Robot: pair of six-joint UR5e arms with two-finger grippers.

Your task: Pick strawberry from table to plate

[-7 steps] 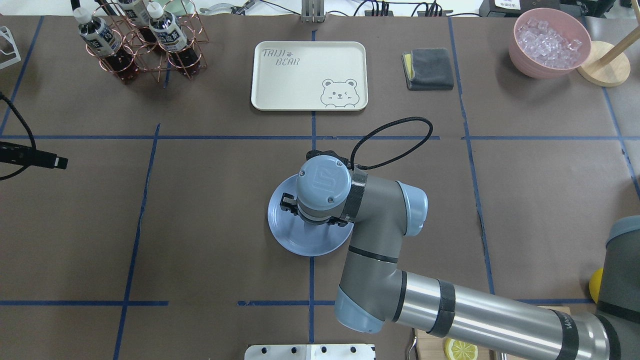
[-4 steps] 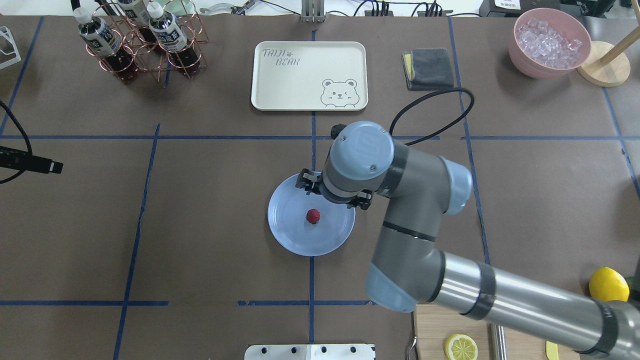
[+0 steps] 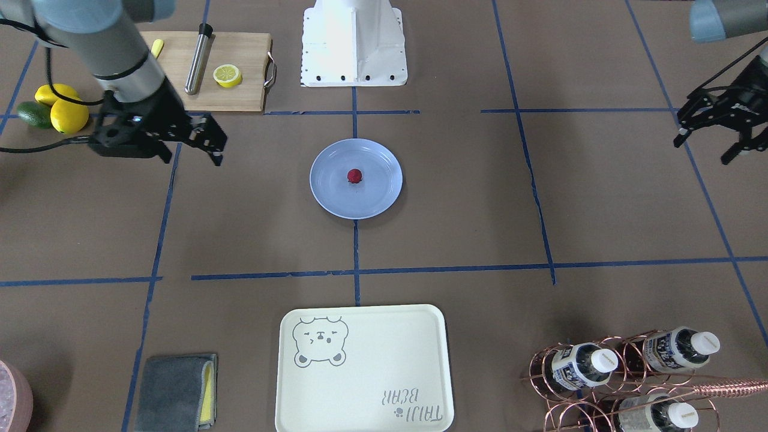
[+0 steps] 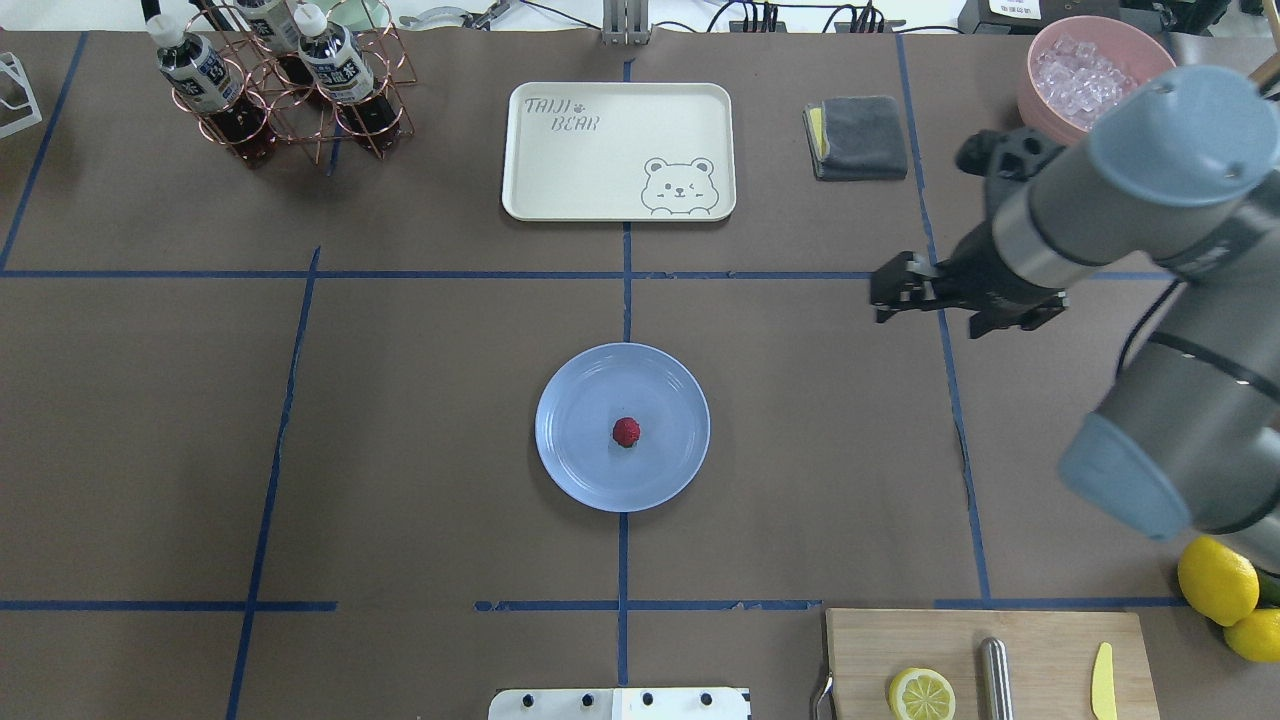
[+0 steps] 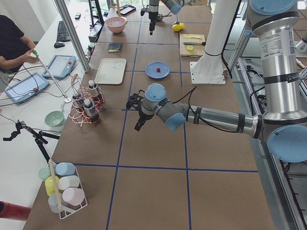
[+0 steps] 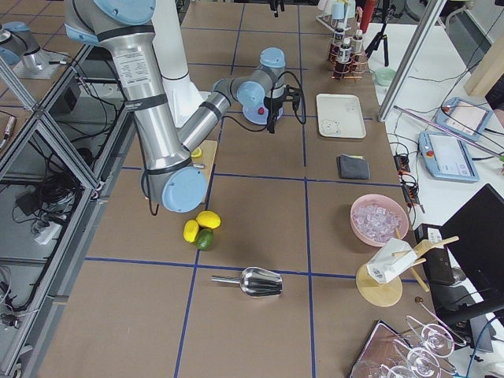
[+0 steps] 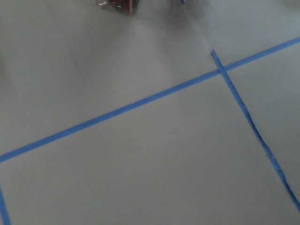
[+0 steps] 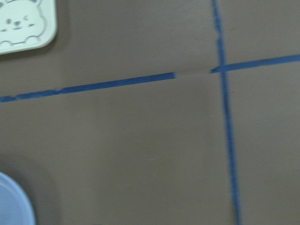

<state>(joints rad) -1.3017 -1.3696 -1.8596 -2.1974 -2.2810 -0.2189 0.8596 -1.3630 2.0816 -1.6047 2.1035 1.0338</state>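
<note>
1. A second ago the right arm (image 4: 1060, 240) stood directly over the plate (image 4: 575, 395) and hid its middle. Now it has swung out to the robot's right and hangs above bare counter (image 4: 400, 420) beside a blue tape line, well apart from the plate.

2. With the arm gone, the strawberry (image 4: 626, 432) is in plain sight. It lies close to the middle of the plate, well inside the raised rim, and nothing touches it.

3. The right jaws are spread apart and empty, as the front-facing view shows most clearly. The right wrist camera sees only a sliver of the plate's edge in its lower left corner, which fits a retreat.

4. The left arm (image 5: 216, 119) took no part. Its tip showed at the overhead view's left edge a second ago and has since slipped out of that view. In the front-facing view the left jaws hang open with nothing in them, far off to the robot's left.

5. My reading is that the placing is done: the berry is off the counter and on the plate. What remains is only for the right arm to finish pulling back. The berry is round and could roll, but it looks settled, and the rim should keep it in.
</note>
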